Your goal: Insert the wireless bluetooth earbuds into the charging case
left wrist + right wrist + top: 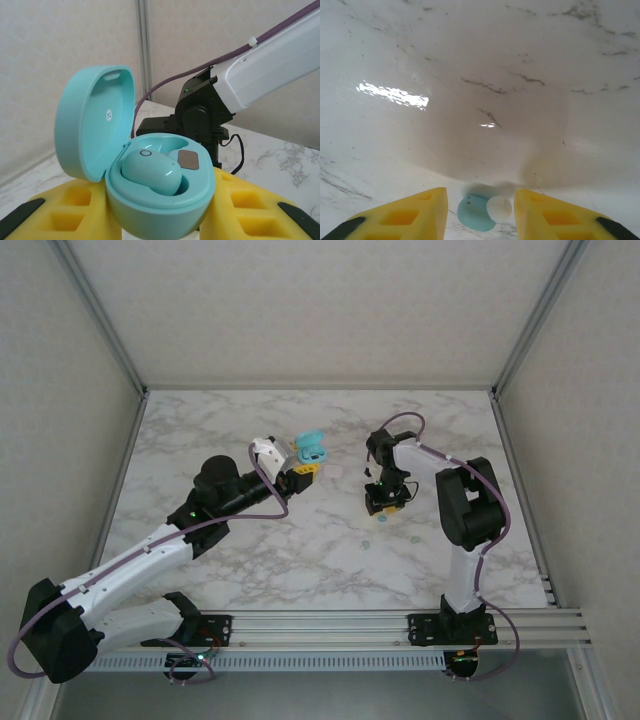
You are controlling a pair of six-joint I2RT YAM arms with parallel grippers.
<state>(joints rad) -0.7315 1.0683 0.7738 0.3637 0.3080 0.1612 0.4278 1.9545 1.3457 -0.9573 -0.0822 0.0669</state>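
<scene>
While the left arm stretches high above the bench (300, 560), its tool (305, 472) is clamped on the open teal charging case (160, 200). The lid's tipped back, with the seated earbud (151, 172) inside. The right arm's folded up, wrist pointing straight down. Its tool (480, 210) is spread apart either side of the loose earbud (472, 214) on the marble. Probably not touching it, but hard to tell.

Inside the open lid (90, 135) of the turquoise charging case (160, 212) there is a small round white sticker (109, 116). It has dark printed marks, but they are too small to read. The earbud (152, 174) lying in the case carries a small ring mark (145, 153). No other text, brand or number can be read.
</scene>
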